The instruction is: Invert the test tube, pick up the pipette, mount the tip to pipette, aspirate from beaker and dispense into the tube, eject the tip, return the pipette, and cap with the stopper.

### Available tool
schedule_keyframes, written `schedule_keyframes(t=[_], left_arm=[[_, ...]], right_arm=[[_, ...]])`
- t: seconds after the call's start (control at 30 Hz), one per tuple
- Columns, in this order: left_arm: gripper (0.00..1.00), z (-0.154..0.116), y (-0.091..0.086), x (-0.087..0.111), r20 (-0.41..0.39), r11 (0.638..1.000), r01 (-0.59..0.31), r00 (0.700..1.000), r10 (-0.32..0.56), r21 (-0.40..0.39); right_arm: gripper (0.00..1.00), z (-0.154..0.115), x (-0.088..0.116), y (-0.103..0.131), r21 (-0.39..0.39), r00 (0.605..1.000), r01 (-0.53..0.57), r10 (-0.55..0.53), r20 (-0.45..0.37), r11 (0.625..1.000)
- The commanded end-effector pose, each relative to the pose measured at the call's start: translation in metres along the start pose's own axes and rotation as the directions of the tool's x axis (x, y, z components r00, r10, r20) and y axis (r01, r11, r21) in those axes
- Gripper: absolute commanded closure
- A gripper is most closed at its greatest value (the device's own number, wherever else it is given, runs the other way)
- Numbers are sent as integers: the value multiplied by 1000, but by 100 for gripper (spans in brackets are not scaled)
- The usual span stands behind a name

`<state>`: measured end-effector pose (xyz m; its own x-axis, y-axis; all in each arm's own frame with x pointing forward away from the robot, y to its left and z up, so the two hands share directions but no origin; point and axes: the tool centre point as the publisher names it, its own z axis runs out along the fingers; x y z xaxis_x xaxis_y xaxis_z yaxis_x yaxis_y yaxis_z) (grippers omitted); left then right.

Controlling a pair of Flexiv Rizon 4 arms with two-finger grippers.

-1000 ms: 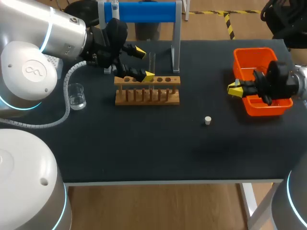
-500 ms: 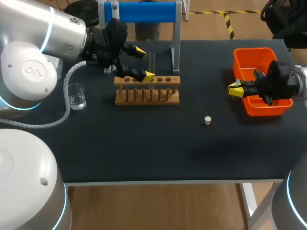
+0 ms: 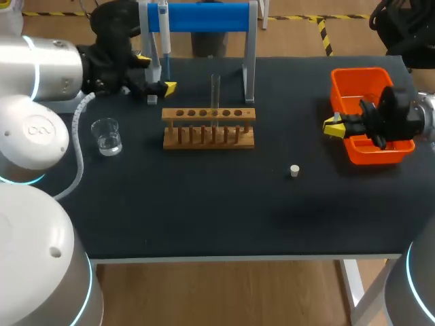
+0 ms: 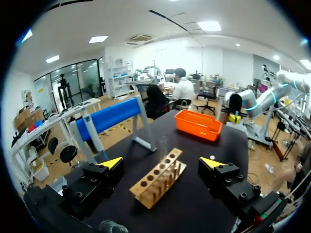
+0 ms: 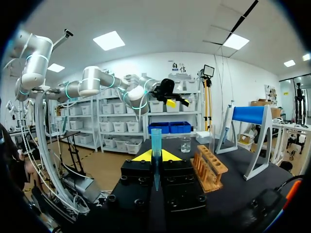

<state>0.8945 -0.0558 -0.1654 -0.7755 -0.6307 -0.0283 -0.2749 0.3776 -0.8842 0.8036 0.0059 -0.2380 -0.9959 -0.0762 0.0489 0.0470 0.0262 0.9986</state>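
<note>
Left tool (image 3: pixel 155 73): fingers spread wide, nothing between them, nothing touched. Held over the far left part of the table (image 3: pixel 204 204).
- Just beside it, toward the far edge: left leg of the blue stand (image 3: pixel 200 16), with the pipette (image 3: pixel 164 30) hanging upright there.
- Nearer the robot than this tool, apart from it: beaker (image 3: pixel 107 134), with a little clear liquid low inside.
- Off to its inner side, well apart: wooden rack (image 3: pixel 209 128).

Left wrist view: rack (image 4: pixel 156 182) ahead of the open fingers and running away from them, touching neither. Test tube (image 4: pixel 163 145) upright in a hole toward the rack's far end. The open end of the tube is up.

Right tool (image 3: pixel 332 126): fingers closed from two sides on a blue pipette tip (image 5: pixel 156 141). Tip upright, wide end above the yellow pads, narrow end down between them.
- Right behind this tool: orange bin (image 3: pixel 353 76), with the tool at its inner near corner.
- Toward the table's middle and nearer the robot than this tool, apart from it: white stopper (image 3: pixel 294 170), alone on the dark top.

Right wrist view: rack (image 5: pixel 209 167) ahead and to one side of the gripped tip. Beaker (image 5: pixel 185 144) farther off beyond it.
</note>
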Motion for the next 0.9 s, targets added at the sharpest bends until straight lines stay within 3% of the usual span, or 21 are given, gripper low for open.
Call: schedule_keyframes(t=[0.03, 0.5, 0.9], left_arm=[[0, 10, 8, -20, 28, 1000, 18, 999, -19, 22], [0, 27, 10, -90, 247, 988, 138, 957, -150, 64], [0, 61, 1, -124, 350, 980, 181, 915, -201, 87]], right_arm=[[100, -1, 1, 1, 2, 1000, 1, -1, 2, 1000], [100, -1, 1, 1, 2, 1000, 1, -1, 2, 1000], [100, -1, 1, 1, 2, 1000, 1, -1, 2, 1000]])
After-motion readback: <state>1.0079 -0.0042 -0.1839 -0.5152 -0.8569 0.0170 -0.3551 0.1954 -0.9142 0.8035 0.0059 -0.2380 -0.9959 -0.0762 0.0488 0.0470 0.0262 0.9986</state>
